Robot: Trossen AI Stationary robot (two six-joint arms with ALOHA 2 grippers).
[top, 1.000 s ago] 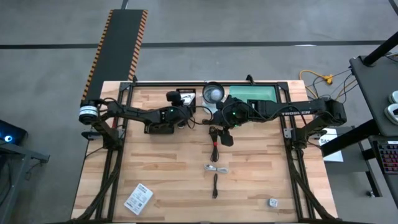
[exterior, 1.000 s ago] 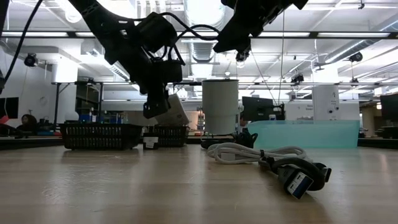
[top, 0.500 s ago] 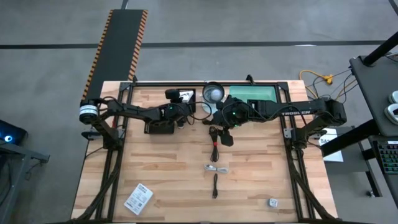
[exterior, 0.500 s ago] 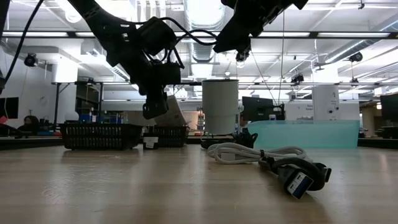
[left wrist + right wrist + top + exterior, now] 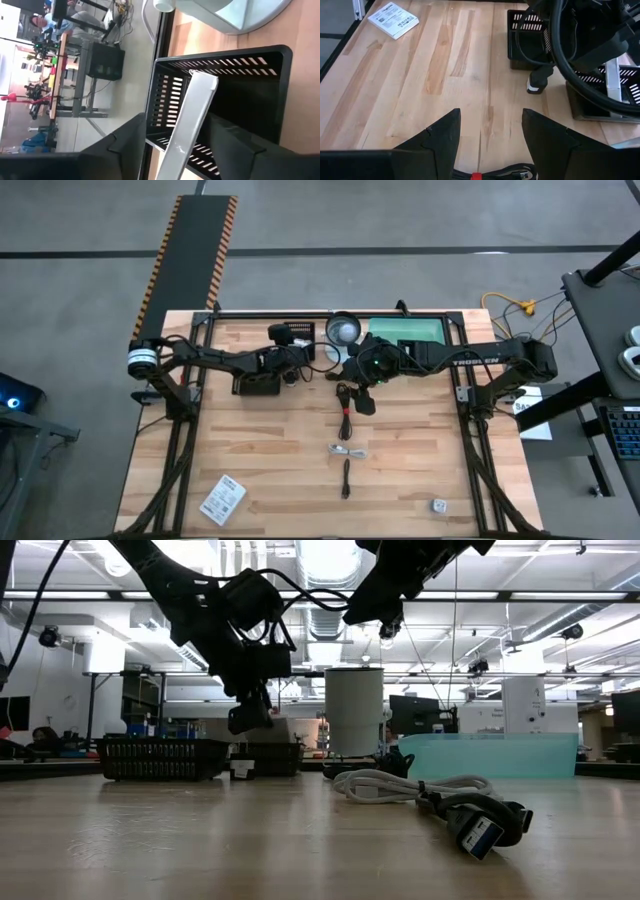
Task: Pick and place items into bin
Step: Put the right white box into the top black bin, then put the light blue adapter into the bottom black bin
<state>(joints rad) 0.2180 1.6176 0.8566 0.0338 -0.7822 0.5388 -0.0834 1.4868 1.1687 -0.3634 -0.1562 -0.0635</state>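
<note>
My left gripper [image 5: 175, 145] hangs open above a black slotted bin [image 5: 270, 55] at the table's far left-centre [image 5: 258, 385]. A flat white packet [image 5: 192, 115] stands between its fingers, its far end down inside the bin. My right gripper [image 5: 490, 140] is open with nothing between its fingers, above a coiled black cable [image 5: 347, 415] at mid-table. On the table lie a white cable [image 5: 347, 451], a short black cable [image 5: 346, 478], a white printed packet [image 5: 222, 500] and a small grey bit [image 5: 438, 505]. My left gripper's fingers stand apart on either side of the white packet's long edges [image 5: 180, 140], coming at it from above. Whether either finger touches it I cannot tell. The packet slants down into the bin.
A second black basket [image 5: 160, 755] stands left of the bin in the low view. A teal tray [image 5: 410, 330] and a white cylinder [image 5: 343, 330] stand at the far edge. The white printed packet lies at the near left of the table and the small grey bit at the near right.
My left gripper has opened over the black bin. The white packet, held tilted above the bin's rim a second ago, now sits lower, with its far end inside the bin.
</note>
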